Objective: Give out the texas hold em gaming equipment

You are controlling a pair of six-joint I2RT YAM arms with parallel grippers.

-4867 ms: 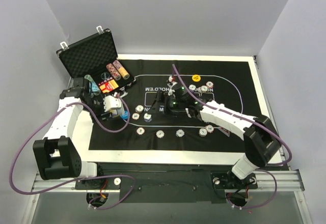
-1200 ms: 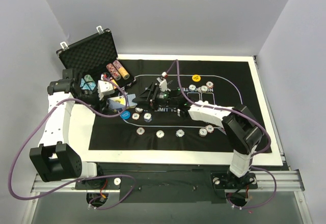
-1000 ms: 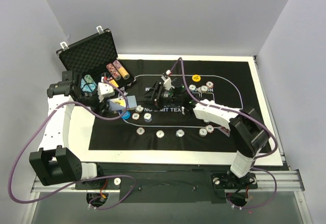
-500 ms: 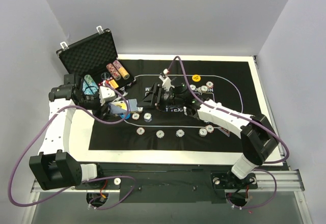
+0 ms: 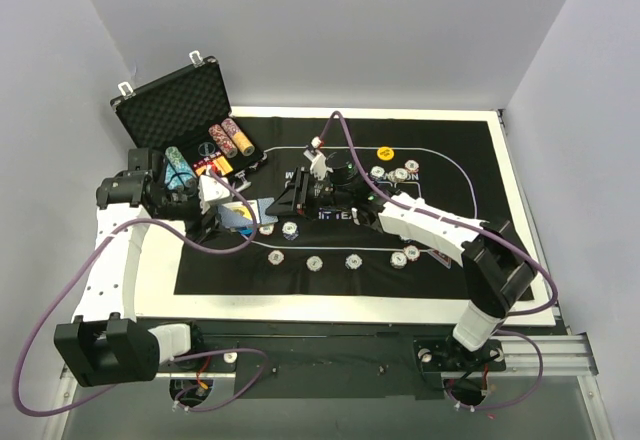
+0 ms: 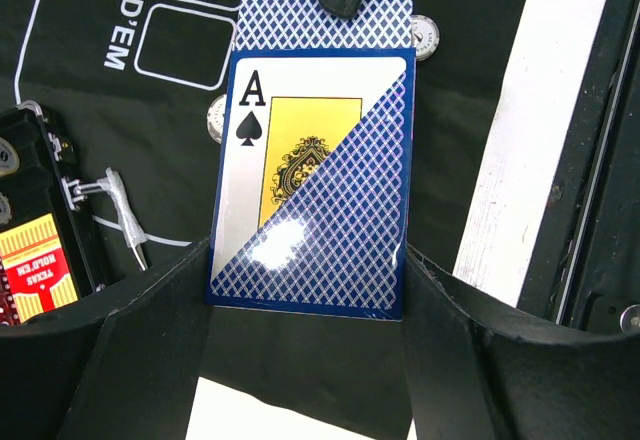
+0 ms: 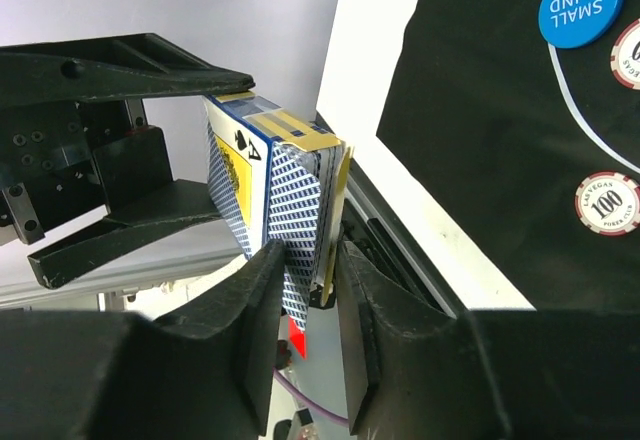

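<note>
White arm links (image 5: 108, 265), black joints (image 5: 100, 337), purple cables (image 5: 215, 250) and matte black claw fingers (image 6: 125, 350).

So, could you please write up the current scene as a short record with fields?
left gripper: shut on the pack's sides
right gripper: pinching the pack's far end
pack: ace of spades and blue pattern on its face, held in the air between both grippers
chips: laid out singly on the mat
yellow button: far side of the mat
blue button: reads SMALL BLIND, on the mat
case: open, far left, chip stacks inside
</note>
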